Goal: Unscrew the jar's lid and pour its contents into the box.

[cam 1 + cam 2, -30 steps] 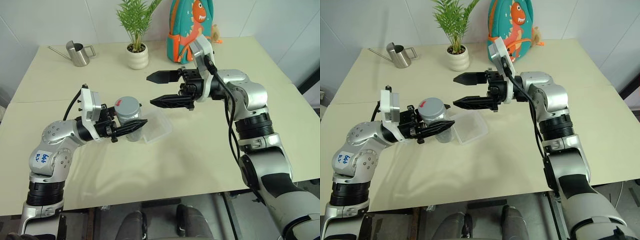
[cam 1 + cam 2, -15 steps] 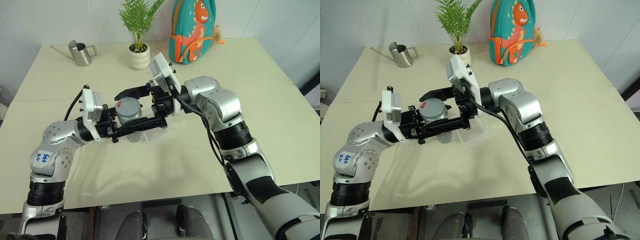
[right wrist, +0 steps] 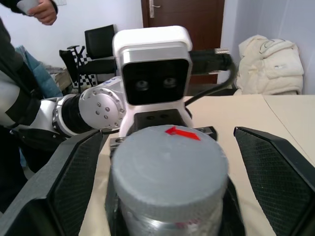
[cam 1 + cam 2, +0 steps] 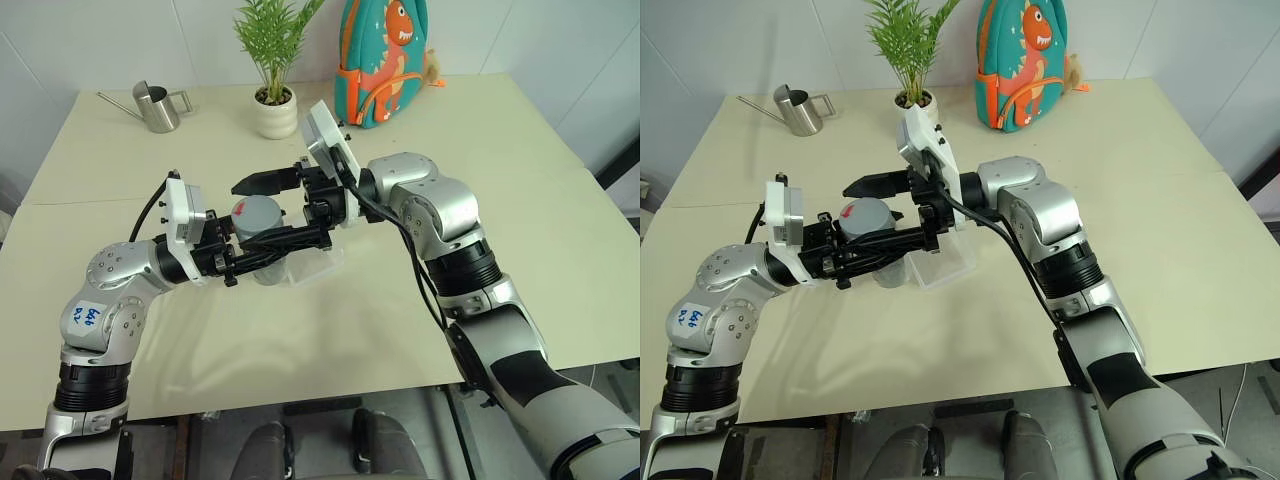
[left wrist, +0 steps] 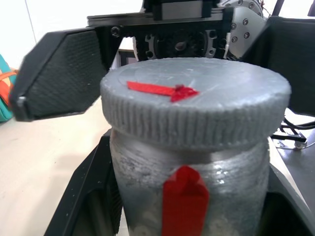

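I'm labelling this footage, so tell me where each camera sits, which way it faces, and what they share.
Head stereo pair: looks forward and down over the table; both arms show, left gripper holding the jar.
Left wrist: looks along its fingers at the lid, right gripper beyond.
Right wrist: faces the lid from the opposite side, fingers either side, apart.
Shared: the lid's red mark.

The jar (image 4: 262,262) sits mostly behind the pincers' black fingers (image 4: 285,240); its contents cannot be made out. The box (image 4: 322,262) beyond it shows only partly.
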`<state>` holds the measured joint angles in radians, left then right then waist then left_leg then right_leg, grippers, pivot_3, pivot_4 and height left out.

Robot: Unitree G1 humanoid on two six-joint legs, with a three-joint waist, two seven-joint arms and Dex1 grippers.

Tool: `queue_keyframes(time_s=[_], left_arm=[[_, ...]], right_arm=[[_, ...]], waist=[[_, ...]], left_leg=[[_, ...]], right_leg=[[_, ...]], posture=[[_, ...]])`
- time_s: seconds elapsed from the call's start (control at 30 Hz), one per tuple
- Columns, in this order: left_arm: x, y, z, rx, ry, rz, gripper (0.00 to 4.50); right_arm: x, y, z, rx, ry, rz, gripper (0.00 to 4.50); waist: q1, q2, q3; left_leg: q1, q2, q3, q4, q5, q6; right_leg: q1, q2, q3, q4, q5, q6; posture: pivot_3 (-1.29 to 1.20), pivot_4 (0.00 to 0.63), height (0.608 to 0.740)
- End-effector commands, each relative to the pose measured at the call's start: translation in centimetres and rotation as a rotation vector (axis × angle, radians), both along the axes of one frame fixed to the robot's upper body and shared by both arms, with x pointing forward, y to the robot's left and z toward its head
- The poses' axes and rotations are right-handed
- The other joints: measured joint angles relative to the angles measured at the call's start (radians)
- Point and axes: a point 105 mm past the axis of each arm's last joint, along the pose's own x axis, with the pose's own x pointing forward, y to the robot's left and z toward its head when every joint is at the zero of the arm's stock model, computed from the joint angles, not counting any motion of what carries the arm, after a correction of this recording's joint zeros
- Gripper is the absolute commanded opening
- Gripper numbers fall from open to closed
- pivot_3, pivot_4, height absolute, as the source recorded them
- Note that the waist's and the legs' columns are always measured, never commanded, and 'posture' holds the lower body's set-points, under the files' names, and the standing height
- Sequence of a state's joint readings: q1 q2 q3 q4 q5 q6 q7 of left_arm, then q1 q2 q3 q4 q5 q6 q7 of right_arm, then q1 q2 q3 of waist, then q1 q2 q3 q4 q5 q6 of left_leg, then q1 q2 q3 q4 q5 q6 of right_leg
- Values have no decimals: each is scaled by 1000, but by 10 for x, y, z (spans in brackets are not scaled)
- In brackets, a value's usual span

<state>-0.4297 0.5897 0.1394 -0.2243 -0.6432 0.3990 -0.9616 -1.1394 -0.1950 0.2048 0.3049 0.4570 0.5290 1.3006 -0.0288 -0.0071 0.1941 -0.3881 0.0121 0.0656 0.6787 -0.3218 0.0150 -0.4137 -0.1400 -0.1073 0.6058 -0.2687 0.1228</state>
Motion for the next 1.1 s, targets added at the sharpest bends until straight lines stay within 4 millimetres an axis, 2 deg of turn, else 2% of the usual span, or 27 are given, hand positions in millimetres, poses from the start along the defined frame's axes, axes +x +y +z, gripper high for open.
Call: queue_keyframes(time_s=[0.03, 0.13, 0.27, 0.4, 0.47, 0.6, 0.67, 0.7, 0.77, 0.83, 0.97, 1.03, 1.1], left_arm=[[-7, -4, 8, 0, -49, -25, 2319], [-7, -4, 8, 0, -49, -25, 2319], [-7, -4, 8, 1, -51, -23, 2319], [-8, -3, 8, 5, -50, -23, 2319], [-9, -2, 7, 8, -48, -23, 2319], [-10, 0, 7, 9, -47, -15, 2319], [-9, 2, 8, 7, -51, -2, 2319], [-9, 4, 9, 5, -53, 9, 2319], [-9, 10, 10, 1, -55, 34, 2319], [-8, 15, 11, -3, -52, 54, 2319], [-7, 21, 12, -3, -43, 71, 2319], [-7, 22, 13, -3, -41, 73, 2319], [-5, 23, 15, -4, -40, 73, 2319]], right_arm=[[-5, 0, 18, 52, -21, 27, 3534], [-8, 0, 19, 62, -18, 41, 2579], [-12, -2, 24, 91, -9, 66, 2562], [-15, -13, 60, 264, 180, 112, 2562], [-12, -21, 71, 314, 242, 113, 2562], [11, -36, 65, 317, 211, -43, 2562], [29, -47, 56, 306, 163, -168, 2562], [44, -58, 44, 288, 127, -269, 2562], [79, -91, 18, 253, 88, -517, 2562], [110, -136, -19, 200, 56, -774, 2562], [129, -196, -78, 127, 57, -1056, 2562], [131, -215, -100, 103, 62, -1150, 2562], [128, -226, -121, 51, 28, -1212, 2562]], waist=[[0, 0, 0], [0, 0, 0], [0, 0, 0], [0, 0, 0], [0, 0, 0], [1, 0, 0], [1, 0, 0], [1, 0, 0], [2, 0, 0], [4, 0, 0], [0, 0, 0], [-9, 1, 0], [-13, 1, 0]], left_leg=[[0, 0, 0, 0, 0, 0], [0, 0, 0, 0, 0, 0], [0, 0, 0, 0, 0, 0], [0, 0, 0, 0, 0, 0], [0, 0, 0, 0, 0, 0], [0, 0, -1, 0, 0, 0], [0, 0, 0, 0, 0, 0], [0, 0, 0, 0, 0, 0], [0, -1, 0, 0, 0, 0], [0, -1, 1, 0, 0, 0], [-1, -2, 3, -2, -1, 1], [0, 0, 4, -4, 0, 0], [1, 0, 5, -5, 0, 0]], right_leg=[[0, 0, 0, 0, 0, 0], [0, 0, 0, 0, 0, 0], [0, 0, 0, 0, 0, 0], [0, 0, 0, 0, 0, 0], [0, 0, 0, 0, 0, 0], [0, 0, 0, 0, 0, 0], [0, 0, 0, -1, 0, 0], [0, -1, 0, -1, 0, 0], [0, 0, 0, -1, 0, 0], [0, -1, 0, -1, 0, 0], [0, -1, 0, -3, 0, 0], [0, 0, 0, -5, 0, 0], [0, 1, 0, -5, 0, 0]], posture=[[0, 150, 740], [0, 150, 740], [0, 150, 740], [0, 150, 740], [0, 150, 740], [0, 150, 740], [0, 150, 740], [0, 150, 740], [0, 150, 740], [0, 150, 740], [0, 150, 740], [0, 150, 740], [0, 150, 740]])
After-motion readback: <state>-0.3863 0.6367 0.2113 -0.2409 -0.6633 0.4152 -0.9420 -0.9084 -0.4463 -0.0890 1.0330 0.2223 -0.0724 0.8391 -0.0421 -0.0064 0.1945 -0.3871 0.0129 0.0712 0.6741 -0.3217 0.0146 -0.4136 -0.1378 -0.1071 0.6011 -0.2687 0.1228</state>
